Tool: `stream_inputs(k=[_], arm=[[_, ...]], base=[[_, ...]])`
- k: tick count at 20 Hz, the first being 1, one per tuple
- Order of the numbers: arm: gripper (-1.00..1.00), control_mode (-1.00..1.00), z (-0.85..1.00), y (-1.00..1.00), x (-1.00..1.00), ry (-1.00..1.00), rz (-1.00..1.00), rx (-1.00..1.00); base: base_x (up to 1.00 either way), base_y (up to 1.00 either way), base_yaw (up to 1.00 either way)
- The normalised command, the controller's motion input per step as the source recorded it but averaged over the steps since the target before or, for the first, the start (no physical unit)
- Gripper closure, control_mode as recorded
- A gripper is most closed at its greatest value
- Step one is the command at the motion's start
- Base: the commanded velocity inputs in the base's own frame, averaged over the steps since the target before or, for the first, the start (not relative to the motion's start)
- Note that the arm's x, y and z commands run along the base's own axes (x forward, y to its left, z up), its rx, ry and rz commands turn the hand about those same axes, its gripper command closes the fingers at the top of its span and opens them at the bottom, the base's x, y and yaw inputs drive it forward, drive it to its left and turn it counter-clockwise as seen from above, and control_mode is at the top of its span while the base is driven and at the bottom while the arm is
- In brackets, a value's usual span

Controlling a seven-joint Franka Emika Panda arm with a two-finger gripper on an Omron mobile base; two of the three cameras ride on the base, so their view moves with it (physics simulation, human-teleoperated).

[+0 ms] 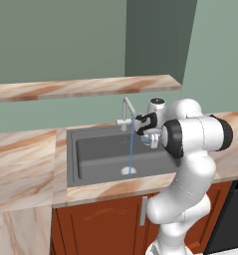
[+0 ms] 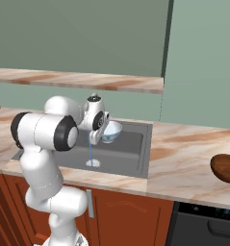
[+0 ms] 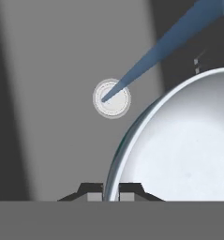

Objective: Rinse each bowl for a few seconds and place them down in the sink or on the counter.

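A pale blue-grey bowl is held above the dark grey sink, pinched by its rim between the two fingertips of the gripper. In the hand view the rim is seen running edge-on between the dark fingertips, which are pressed against it from either side, and the bowl's light inside is spread across the right of that view. In the right base view the bowl is seen just to the right of the gripper, over the middle of the sink, with its opening tilted up and toward the gripper.

A thin blue stream of water is seen falling from the silver gooseneck faucet at the back of the sink straight down to the round silver drain. The stream passes beside the bowl and ends on the drain; whether any water touches the bowl cannot be told.

The sink is set into the beige marble counter, above reddish-brown cabinet fronts. A dark brown rounded thing lies on the counter well to the right of the sink. A thin marble shelf is fixed to the wall above the sink.
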Motion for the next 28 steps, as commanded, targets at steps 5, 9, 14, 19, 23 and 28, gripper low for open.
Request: stream_inputs(k=[5, 9, 14, 19, 23, 28], arm=[[1.0, -1.0, 0.29, -0.24, -0.2, 0.0, -0.03, 0.0], [1.0, -1.0, 0.3, -0.23, -0.13, 0.0, -0.05, -0.02], [1.0, -1.0, 0.24, -0.27, -0.09, 0.0, -0.05, -0.02], [1.0, -1.0, 0.21, -0.31, -0.03, 0.0, -0.05, -0.03], [1.0, -1.0, 0.18, -0.33, -0.03, -0.02, -0.05, -0.02], [1.0, -1.0, 0.16, -0.31, -0.02, -0.01, -0.05, -0.02]], base=[[0.0, 0.0, 0.0], [0.0, 0.0, 0.0], [0.0, 0.0, 0.0], [0.0, 0.0, 0.0], [0.0, 0.0, 0.0], [0.0, 0.0, 0.0]])
